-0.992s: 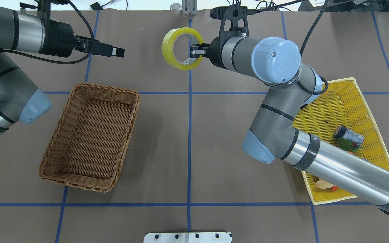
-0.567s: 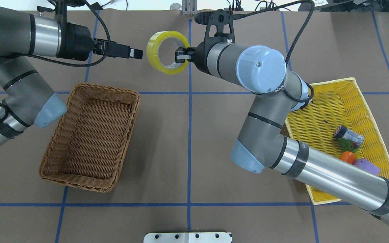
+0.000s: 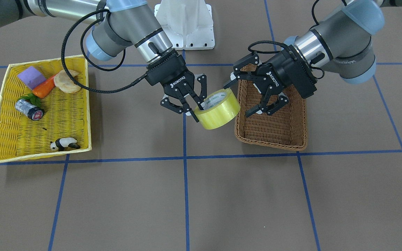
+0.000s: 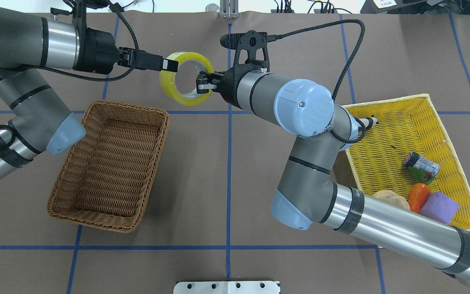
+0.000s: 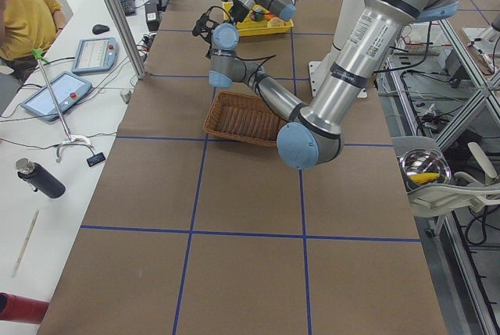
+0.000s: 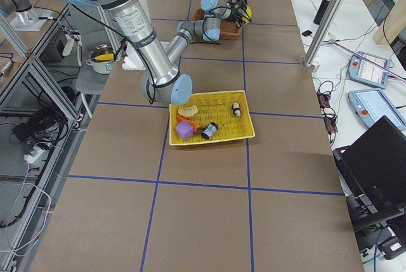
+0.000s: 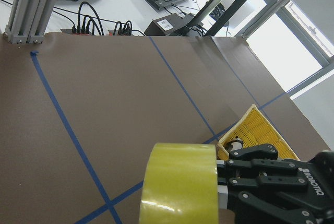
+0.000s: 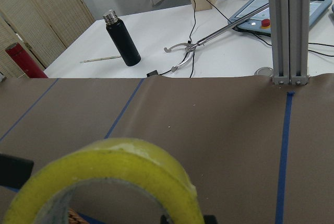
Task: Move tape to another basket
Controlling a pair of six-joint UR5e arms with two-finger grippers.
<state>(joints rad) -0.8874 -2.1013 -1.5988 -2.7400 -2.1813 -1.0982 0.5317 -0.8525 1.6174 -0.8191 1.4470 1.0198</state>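
Note:
The tape [image 4: 169,85], a yellow roll with a white printed core, hangs in the air beyond the far right corner of the brown basket [image 4: 125,107]. My right gripper [image 4: 203,83] is shut on the roll's wall, one finger inside the ring. The front view shows the same grip [image 3: 196,111] on the tape [image 3: 220,114]. My left gripper [image 3: 238,99] is open, its fingers on either side of the roll's other edge, above the basket's rim [image 3: 270,143]. In the overhead view its fingertips [image 4: 170,64] overlap the roll. The tape fills the bottom of both wrist views [image 7: 180,182] [image 8: 112,169].
The yellow tray basket [image 4: 402,122] at the right holds a small can [image 4: 421,164], a carrot [image 4: 417,196], a purple block [image 4: 439,207], a bread piece and a panda toy [image 3: 65,143]. The right arm's forearm crosses over its near corner. A white base plate [image 4: 227,287] sits at the near edge.
The right gripper has carried the tape to the left and slightly nearer. The left gripper has moved right to meet it, and its fingers now reach the roll.

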